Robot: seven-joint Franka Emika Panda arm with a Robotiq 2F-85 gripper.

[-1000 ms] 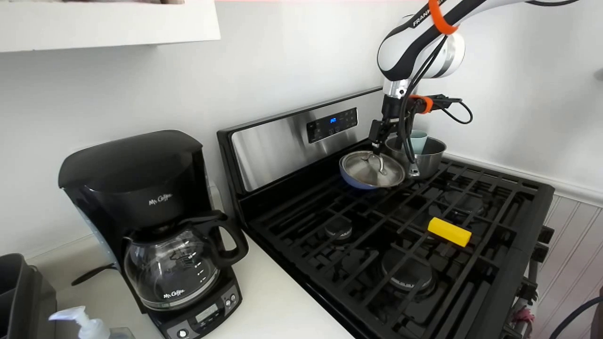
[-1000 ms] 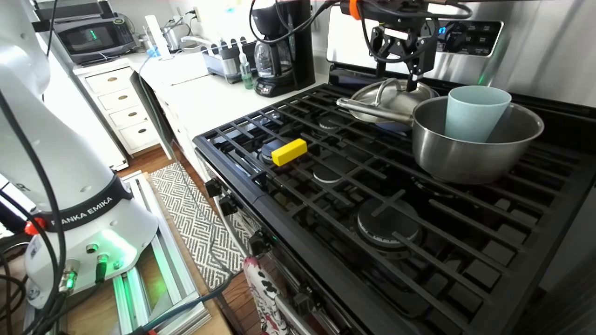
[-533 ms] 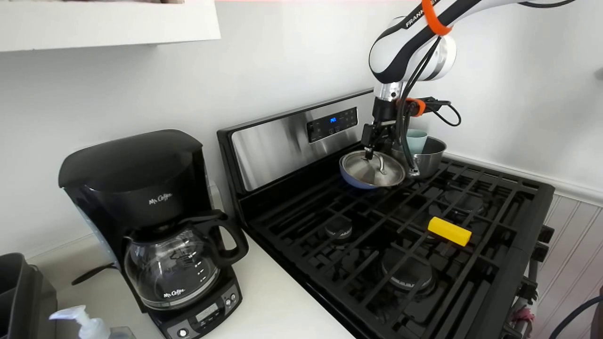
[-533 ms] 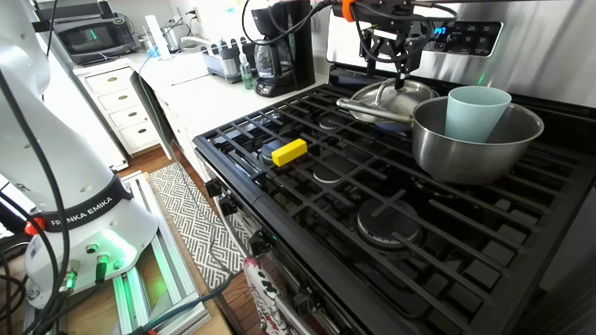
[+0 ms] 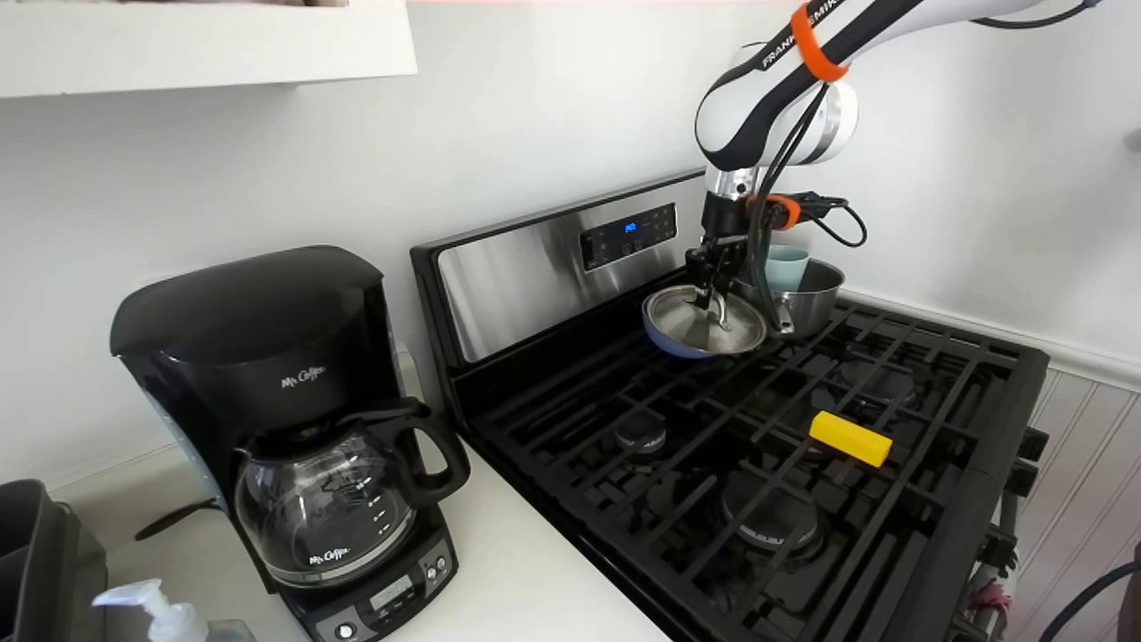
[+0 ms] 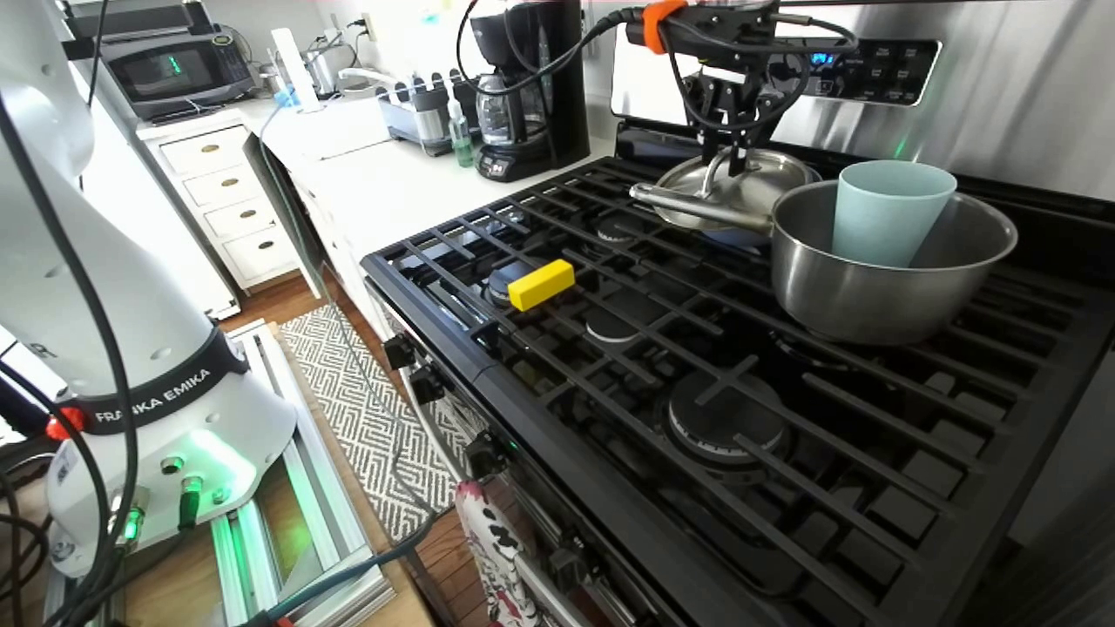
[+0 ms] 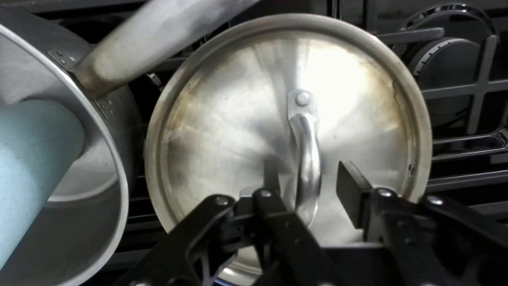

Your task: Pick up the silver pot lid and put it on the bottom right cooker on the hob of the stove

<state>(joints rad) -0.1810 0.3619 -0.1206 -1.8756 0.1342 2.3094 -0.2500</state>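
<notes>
The silver pot lid (image 7: 222, 119) lies on the blue bowl (image 5: 670, 342) at the back of the stove (image 5: 535, 308). An arched metal handle (image 7: 310, 159) rises from its middle. My gripper (image 7: 309, 182) hovers low over the lid, its fingers on either side of that handle. Gaps show between the handle and both pads, so the jaws are open and nothing is gripped. In both exterior views the gripper (image 5: 710, 297) reaches down to the handle from above. The bottom right cooker (image 6: 727, 414) sits under the grate bars at the stove's front right, with nothing on it.
Close beside the lid stands a grey pot (image 6: 871, 300) holding a pale cup (image 6: 893, 213); its handle (image 7: 158, 39) passes along the lid's edge. A yellow block (image 6: 542, 285) lies on the grate. The raised back panel (image 6: 1010, 104) is behind the lid. A coffee maker (image 5: 250, 330) stands alongside.
My gripper has shifted away from the grey pot and sunk lower, around the lid's handle. Its fingers have drawn closer together. The lid has not moved.
</notes>
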